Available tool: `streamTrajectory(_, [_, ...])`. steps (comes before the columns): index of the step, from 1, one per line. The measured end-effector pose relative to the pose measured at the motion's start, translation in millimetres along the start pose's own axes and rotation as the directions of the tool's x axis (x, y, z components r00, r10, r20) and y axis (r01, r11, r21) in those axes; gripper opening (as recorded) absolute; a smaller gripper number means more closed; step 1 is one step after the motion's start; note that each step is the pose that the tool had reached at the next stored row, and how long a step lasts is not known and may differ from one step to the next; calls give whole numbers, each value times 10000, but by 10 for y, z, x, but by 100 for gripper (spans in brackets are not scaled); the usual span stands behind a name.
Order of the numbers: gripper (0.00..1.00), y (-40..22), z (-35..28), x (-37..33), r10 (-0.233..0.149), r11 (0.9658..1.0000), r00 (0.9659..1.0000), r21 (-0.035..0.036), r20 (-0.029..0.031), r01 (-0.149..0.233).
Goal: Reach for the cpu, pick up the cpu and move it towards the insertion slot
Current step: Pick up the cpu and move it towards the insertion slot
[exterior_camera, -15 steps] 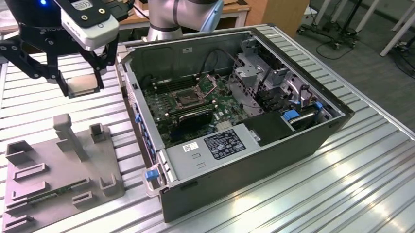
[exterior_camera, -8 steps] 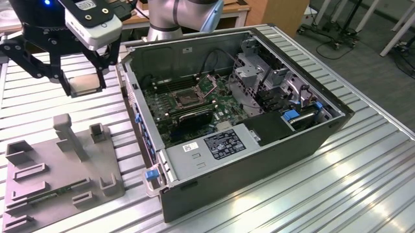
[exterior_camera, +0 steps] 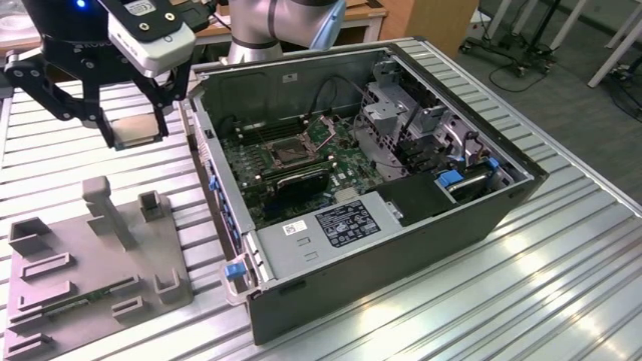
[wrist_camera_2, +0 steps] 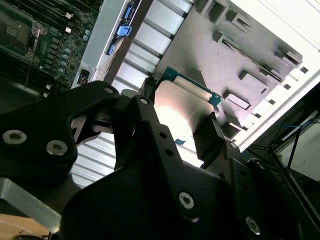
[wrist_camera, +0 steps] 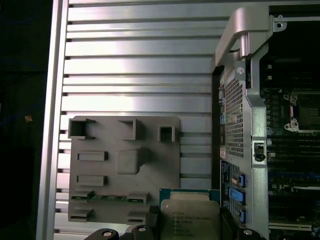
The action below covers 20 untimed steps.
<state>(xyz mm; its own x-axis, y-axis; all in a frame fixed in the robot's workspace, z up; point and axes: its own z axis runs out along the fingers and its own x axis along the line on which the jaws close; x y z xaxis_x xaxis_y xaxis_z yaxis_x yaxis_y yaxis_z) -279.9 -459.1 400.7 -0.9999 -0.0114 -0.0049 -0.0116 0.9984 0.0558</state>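
Holding the chip (exterior_camera: 137, 128) by two opposite edges, your tool (exterior_camera: 138, 137) hangs in the air above the bench (exterior_camera: 60, 173) — just outside the open computer case (exterior_camera: 401, 226), on the exterior view's left of it. In the second wrist view its fingers (wrist_camera_2: 212, 137) sit narrow against the chip's sides. Inside the case, the socket (exterior_camera: 289, 154) lies on the green board — well apart from the chip. A grey tray (exterior_camera: 90, 263) rests on the bench beside the case.
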Motion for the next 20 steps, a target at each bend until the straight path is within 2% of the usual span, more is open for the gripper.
streamTrajectory(20, [55,-1,4,-67,-1,10000,10000,1,-1,1])
